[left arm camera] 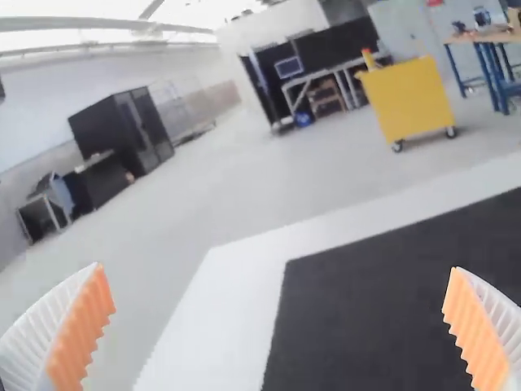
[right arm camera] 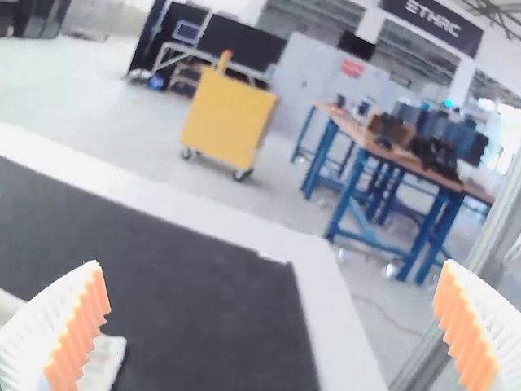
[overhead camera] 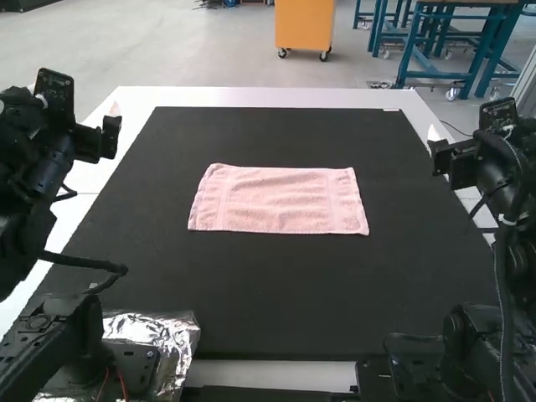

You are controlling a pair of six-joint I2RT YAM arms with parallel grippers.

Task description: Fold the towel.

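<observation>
Left gripper (overhead camera: 112, 136), right gripper (overhead camera: 437, 157): both held wide
Pink towel (overhead camera: 279, 199) is spread on black mat (overhead camera: 268, 293), long axis left-right

The towel (overhead camera: 280, 201) is pink, faintly banded near both short ends; the mat (overhead camera: 276, 285) is black, the bench (overhead camera: 268, 98) white.

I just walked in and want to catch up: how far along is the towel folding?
The pink towel already lies flat on the black mat, though I can't tell whether it is one layer or folded once. Nothing is in hand: left gripper and right gripper are open and empty. Probably most or all folding is left.
</observation>
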